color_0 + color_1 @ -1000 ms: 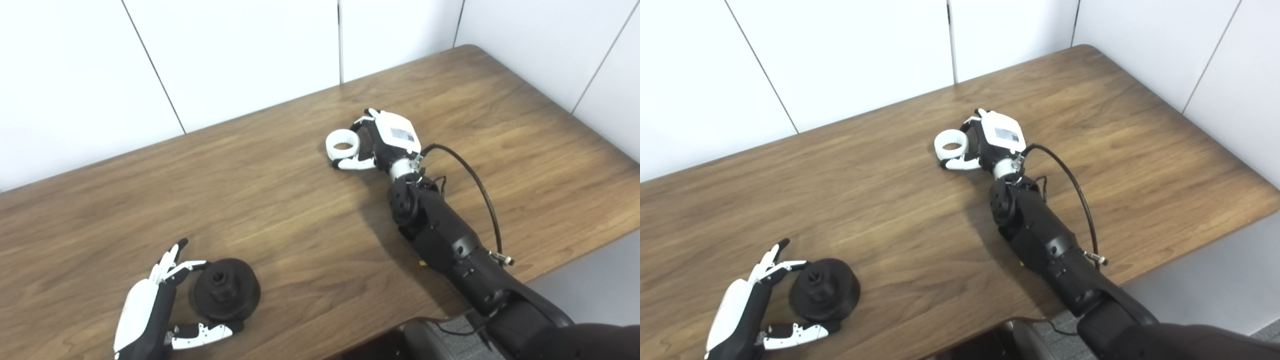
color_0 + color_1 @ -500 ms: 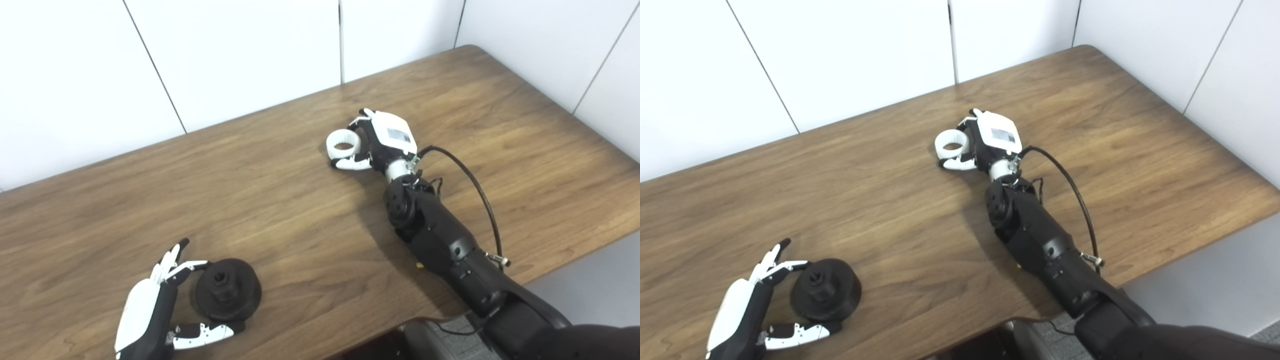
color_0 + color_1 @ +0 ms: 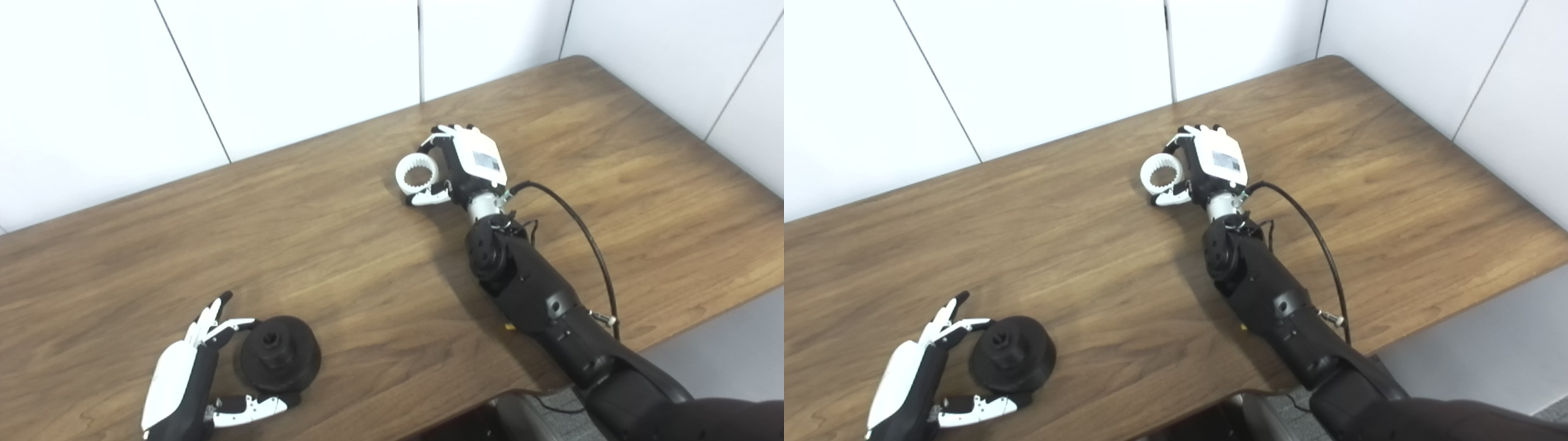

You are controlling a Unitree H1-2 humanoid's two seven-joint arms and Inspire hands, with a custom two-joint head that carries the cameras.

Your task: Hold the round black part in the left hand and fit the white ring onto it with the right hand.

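The round black part (image 3: 278,361) lies flat on the wooden table (image 3: 343,263) near the front left, with a raised hub in its middle. My left hand (image 3: 184,380) is open and cupped around its left side, fingers at the back rim and thumb by the front rim. The white ring (image 3: 416,173), toothed on the inside, is at the middle back of the table. My right hand (image 3: 471,162) is shut on it, fingers over the far side and thumb below. The ring is tilted with its opening towards me and looks raised a little off the table.
A black cable (image 3: 582,226) loops from the right wrist along the forearm. White wall panels (image 3: 294,67) stand behind the table. The table's right front edge (image 3: 704,312) drops to a grey floor.
The right hand's fingers have curled over the white ring, and the ring has tipped up and shifted slightly back and left. The left hand and the black part have not moved.
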